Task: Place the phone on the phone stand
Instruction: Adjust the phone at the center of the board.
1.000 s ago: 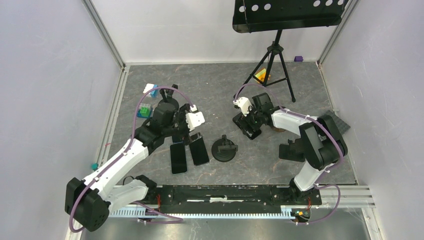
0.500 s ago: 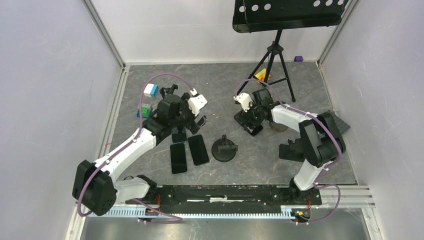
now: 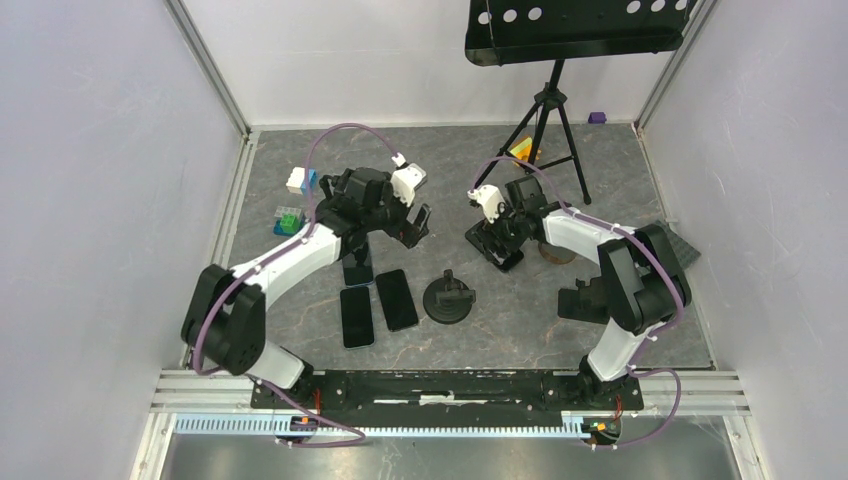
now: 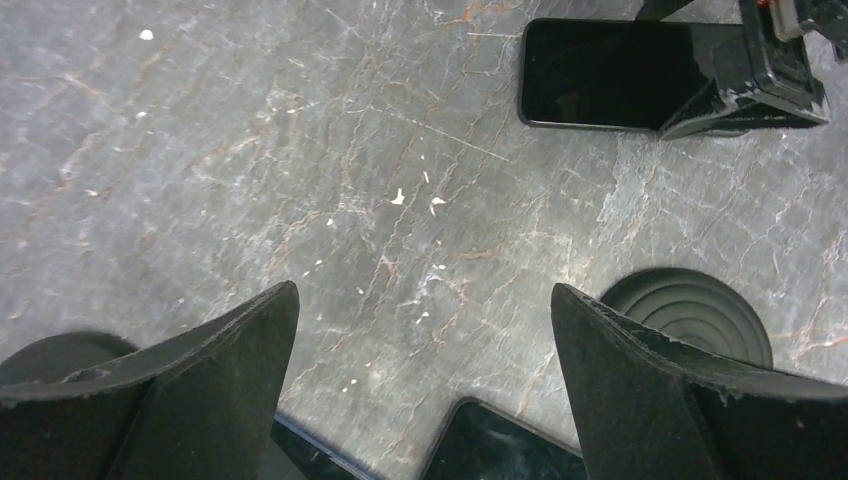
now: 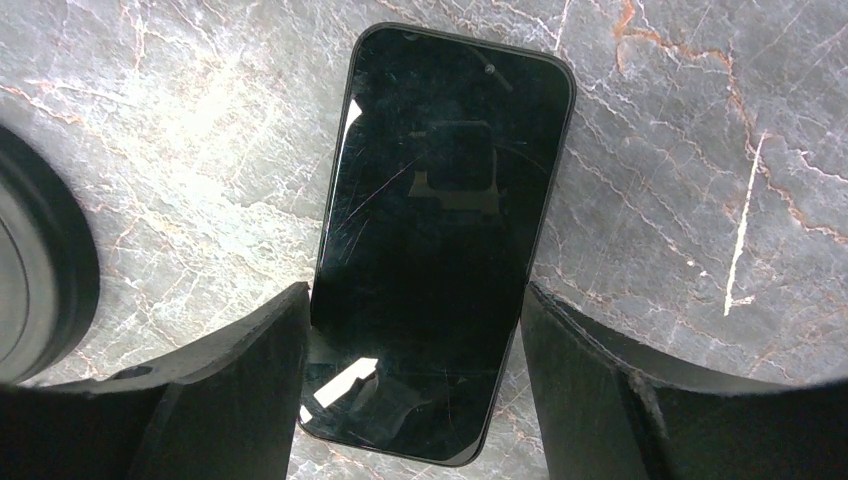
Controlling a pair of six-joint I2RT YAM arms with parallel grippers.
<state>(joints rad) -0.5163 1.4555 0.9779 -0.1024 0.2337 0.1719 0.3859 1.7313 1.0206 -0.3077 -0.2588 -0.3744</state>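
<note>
Left arm's backed off, so the right one gets the grab
Left gripper (image 4: 420,330) swung off the three spare phones (image 3: 397,298) left of the stand (image 3: 450,298), jaws spread wide, empty. Right gripper (image 5: 412,300) straddles the fourth phone (image 5: 440,190), flat just beyond the stand, jaws against both long edges, can't tell if pinching yet. One stand, four phones.

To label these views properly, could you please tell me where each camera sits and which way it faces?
Top external: above and behind the arms, looking down at the table; shows both whole arms, left gripper and right gripper.
Left wrist: on the left arm, looking down past its open fingers at bare table, with a phone farther off.
Right wrist: on the right arm, looking straight down at that phone between its fingers.
Shared: all three show this phone under the right gripper.
</note>
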